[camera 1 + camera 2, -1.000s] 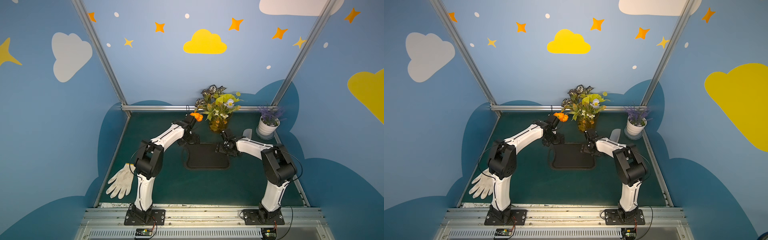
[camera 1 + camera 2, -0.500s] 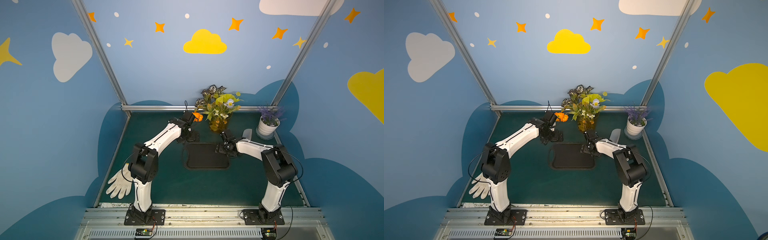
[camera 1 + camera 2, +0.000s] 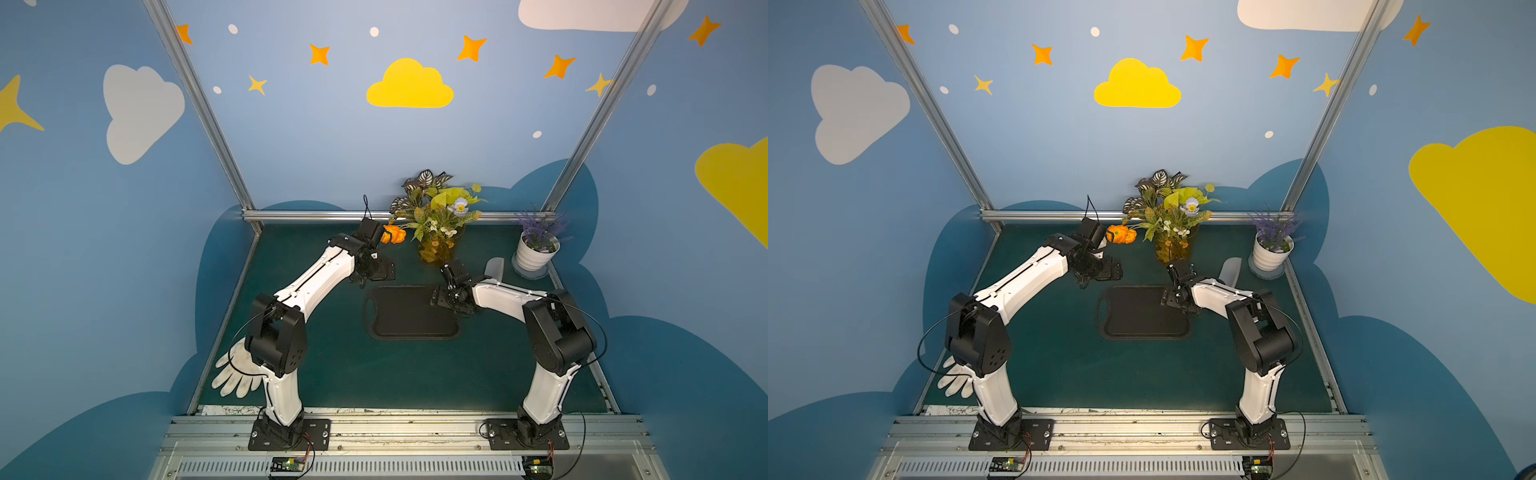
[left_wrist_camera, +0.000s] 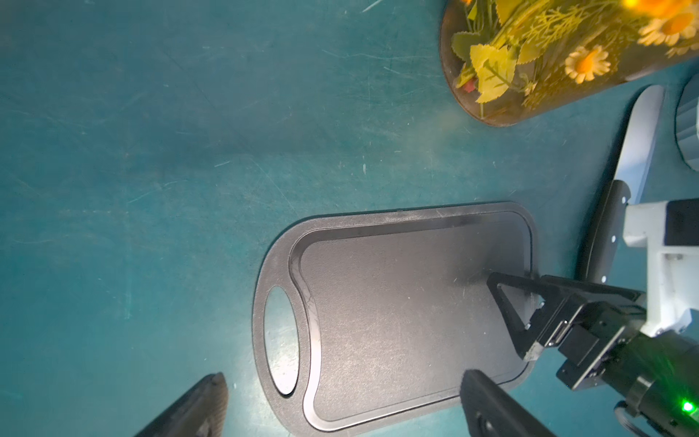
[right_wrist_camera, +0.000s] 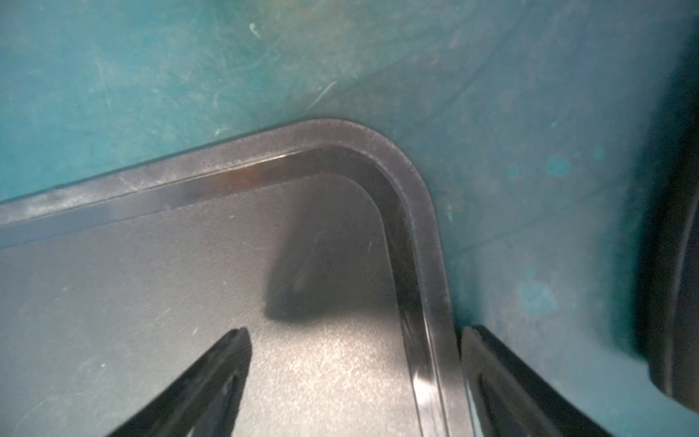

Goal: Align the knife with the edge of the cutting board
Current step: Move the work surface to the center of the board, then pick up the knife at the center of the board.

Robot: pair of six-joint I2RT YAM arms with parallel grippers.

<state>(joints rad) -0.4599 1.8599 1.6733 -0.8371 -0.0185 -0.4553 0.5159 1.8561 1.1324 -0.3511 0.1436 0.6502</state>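
Left gripper [image 4: 344,378] and right gripper [image 5: 355,333] fingers both apart, empty; I'd pinch the stiff, likely blade-heavy, slippery knife [image 4: 631,166] across its black handle [image 4: 601,242].

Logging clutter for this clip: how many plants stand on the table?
2. A flower vase behind the board, back middle; a white lavender pot in the back right corner. None seems hidden.

Top cams high, facing down; wrist cams close, share cutting board [image 4: 397,321].
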